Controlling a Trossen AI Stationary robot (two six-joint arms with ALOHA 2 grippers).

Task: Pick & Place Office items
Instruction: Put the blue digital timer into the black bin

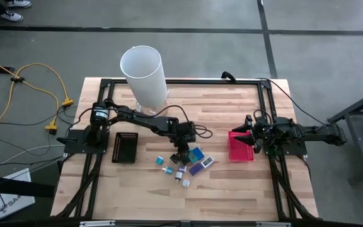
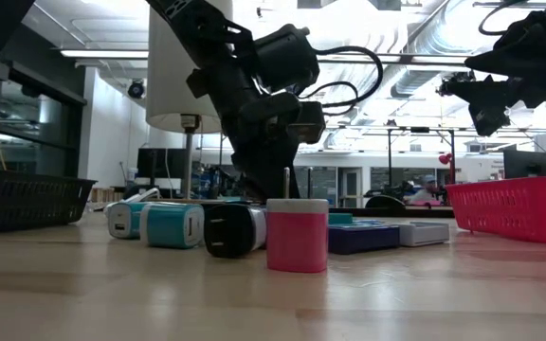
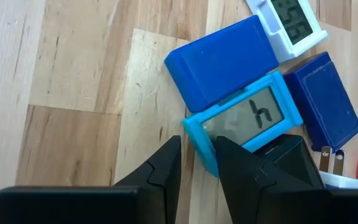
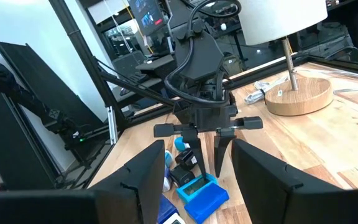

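Left gripper [image 3: 197, 163] jaws partly open beside flat cyan LCD clock [image 3: 244, 121]; right gripper [image 1: 252, 134] jaws apart, empty, over red mesh basket [image 1: 240, 151].

The table [image 1: 232, 183] was pale, matt butcher-block wood with visible grain. The office items [image 3: 229, 81] looked like smooth plastic, slightly glossy, and the red basket [image 2: 515, 204] was plastic mesh.

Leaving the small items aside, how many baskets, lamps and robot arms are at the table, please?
Baskets: 2 (red basket, black basket)
Lamp: 1
Arms: 2 (left arm, right arm)
Total: 5
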